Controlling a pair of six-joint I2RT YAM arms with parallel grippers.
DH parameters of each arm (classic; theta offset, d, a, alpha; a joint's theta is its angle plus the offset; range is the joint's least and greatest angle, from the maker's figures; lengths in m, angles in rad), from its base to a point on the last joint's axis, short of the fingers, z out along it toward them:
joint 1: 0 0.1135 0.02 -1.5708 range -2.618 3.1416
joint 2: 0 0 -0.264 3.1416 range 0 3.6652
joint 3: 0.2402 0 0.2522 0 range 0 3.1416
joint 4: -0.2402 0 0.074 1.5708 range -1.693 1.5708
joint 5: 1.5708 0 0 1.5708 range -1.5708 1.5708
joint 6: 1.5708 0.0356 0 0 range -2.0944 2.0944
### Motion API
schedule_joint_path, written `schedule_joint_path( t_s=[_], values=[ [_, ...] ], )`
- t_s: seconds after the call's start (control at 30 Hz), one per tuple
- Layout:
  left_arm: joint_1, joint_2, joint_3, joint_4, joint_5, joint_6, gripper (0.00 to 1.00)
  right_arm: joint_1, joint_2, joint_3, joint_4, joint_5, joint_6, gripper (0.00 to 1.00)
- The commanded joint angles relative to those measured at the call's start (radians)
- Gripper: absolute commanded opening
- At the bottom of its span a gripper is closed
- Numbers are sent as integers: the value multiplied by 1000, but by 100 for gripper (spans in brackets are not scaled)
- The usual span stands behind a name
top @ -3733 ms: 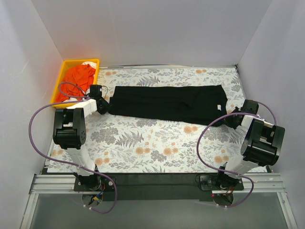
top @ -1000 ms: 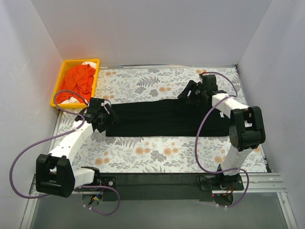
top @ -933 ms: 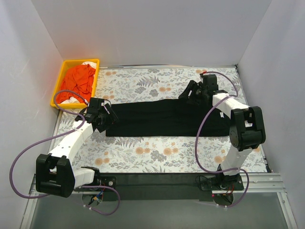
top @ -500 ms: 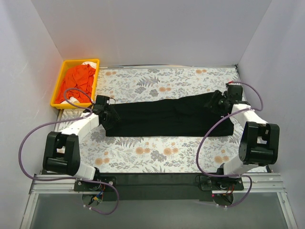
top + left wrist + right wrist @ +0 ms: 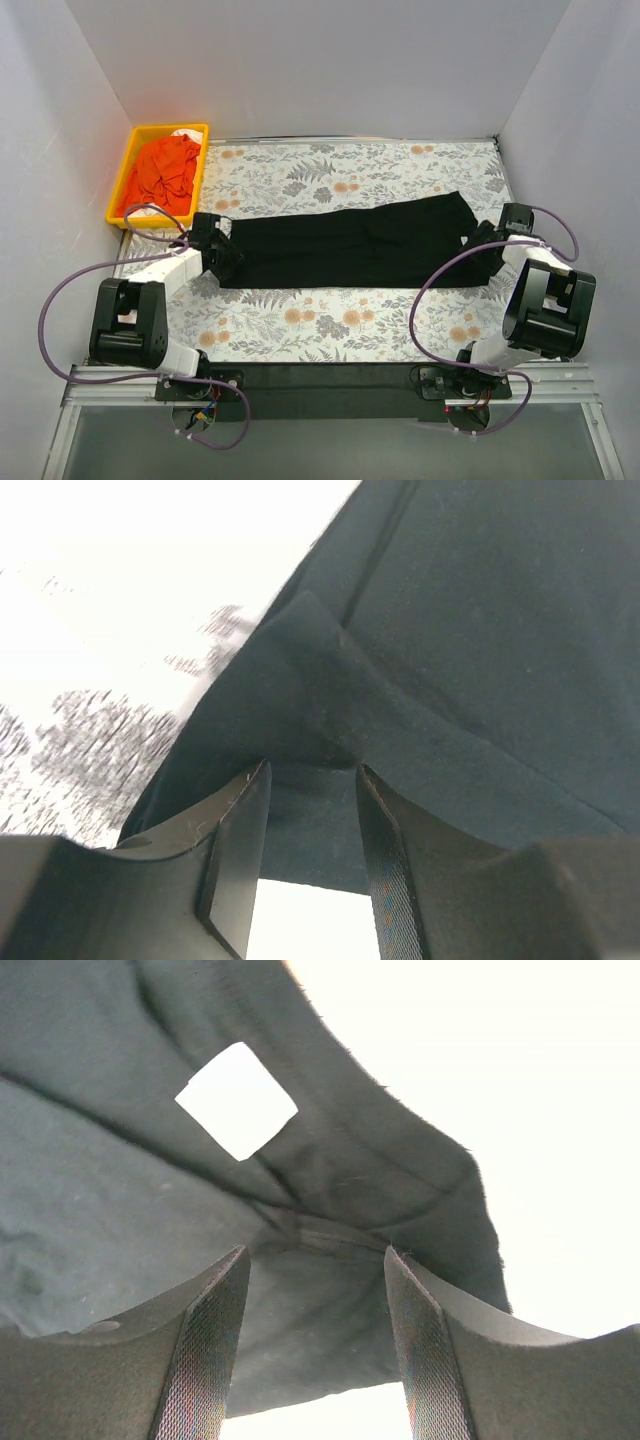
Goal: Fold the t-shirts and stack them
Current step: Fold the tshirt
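Observation:
A black t-shirt (image 5: 350, 245), folded into a long band, lies across the floral table. My left gripper (image 5: 225, 258) sits low at its left end. In the left wrist view its jaws (image 5: 311, 770) stand apart over a puckered edge of the black cloth (image 5: 480, 630). My right gripper (image 5: 487, 245) is at the band's right end. In the right wrist view it (image 5: 315, 1255) is open over the dark hem (image 5: 100, 1180), below the white neck label (image 5: 237, 1100). An orange t-shirt (image 5: 165, 170) is bunched in the tray.
The yellow tray (image 5: 170, 128) stands at the far left corner, with a bit of white cloth (image 5: 186, 133) at its back. White walls close in the table on three sides. Purple cables (image 5: 430, 290) loop from both arms over the near table.
My right gripper swung from the shirt's far edge to its right end, and that end shifted outward. The left gripper settled onto the left end. Both sets of jaws opened wider.

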Motion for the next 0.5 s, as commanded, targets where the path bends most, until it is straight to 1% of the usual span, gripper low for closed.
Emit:
schedule_joint_path(
  t_s=[0.0, 0.07, 0.1, 0.13, 0.2, 0.23, 0.3, 0.33, 0.37, 0.47],
  values=[
    [18, -42, -91, -124, -45, -10, 39, -15, 15, 60, -63, 96, -23, 54],
    [18, -108, -100, -134, -42, -9, 46, -7, 1, 71, -70, 96, -34, 55],
    [18, -131, -94, -147, -44, 11, 51, -1, -25, 77, -78, 99, -38, 55],
    [18, -147, -65, -156, -50, 25, 58, 12, -40, 86, -84, 101, -41, 55],
    [9, -171, -16, -186, -77, 72, 63, 42, -80, 102, -112, 98, -43, 56],
    [3, -173, 48, -196, -87, 94, 67, 52, -94, 103, -121, 90, -41, 56],
    [-20, -158, 114, -219, -133, 122, 70, 84, -131, 102, -142, 70, -23, 55],
    [-50, -149, 144, -222, -143, 151, 70, 95, -141, 87, -142, 62, -15, 55],
    [-66, -136, 199, -222, -148, 162, 70, 108, -161, 79, -144, 32, -5, 55],
    [-117, -78, 263, -193, -119, 209, 70, 154, -183, 30, -138, -11, 57, 54]
  ],
)
